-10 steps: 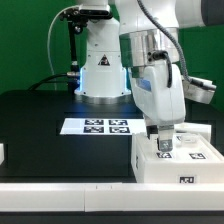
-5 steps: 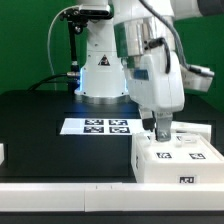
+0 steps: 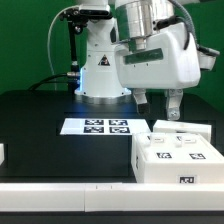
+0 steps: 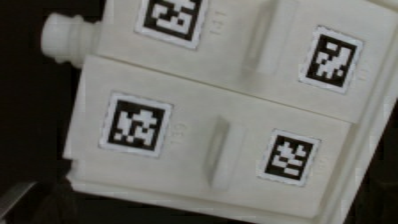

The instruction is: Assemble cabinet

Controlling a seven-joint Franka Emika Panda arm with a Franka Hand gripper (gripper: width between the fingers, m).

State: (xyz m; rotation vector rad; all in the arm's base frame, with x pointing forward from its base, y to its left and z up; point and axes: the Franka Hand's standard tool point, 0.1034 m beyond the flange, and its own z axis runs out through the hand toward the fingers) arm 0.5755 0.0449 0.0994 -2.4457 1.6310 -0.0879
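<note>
Gripper: the two-finger gripper (image 3: 160, 104) on the white robot arm is seen with its jaws spread wide and nothing between them. It hangs above the cabinet and is clear of it.
Cabinet position: the white plastic boxy cabinet (image 3: 176, 155) is set on the black table (image 3: 40, 115) at the near edge, on the exterior view's right. It lies nearer than the flat white marker board (image 3: 97, 126) and to that board's right.
Handling: the cabinet is judged to be light, stiff, hard plastic. Its smooth faces are likely to be slippery against the fingers. It is not thought fragile, though any panel not yet fastened could shift if it is pushed.
Where to hold: the whole body looks too broad to be spanned easily. A hold is better taken across a thin wall or panel edge, squarely, so that the smooth plastic cannot twist out. A small rounded white stub (image 4: 63, 40) on one side, by a seam, may also serve, though its purpose cannot be told.
Appearance: in the wrist view, the top face is divided by seams into rectangular panels. Each panel carries two square black-and-white tags (image 4: 139, 125). One more tag is seen on the near front face (image 3: 186, 180).
</note>
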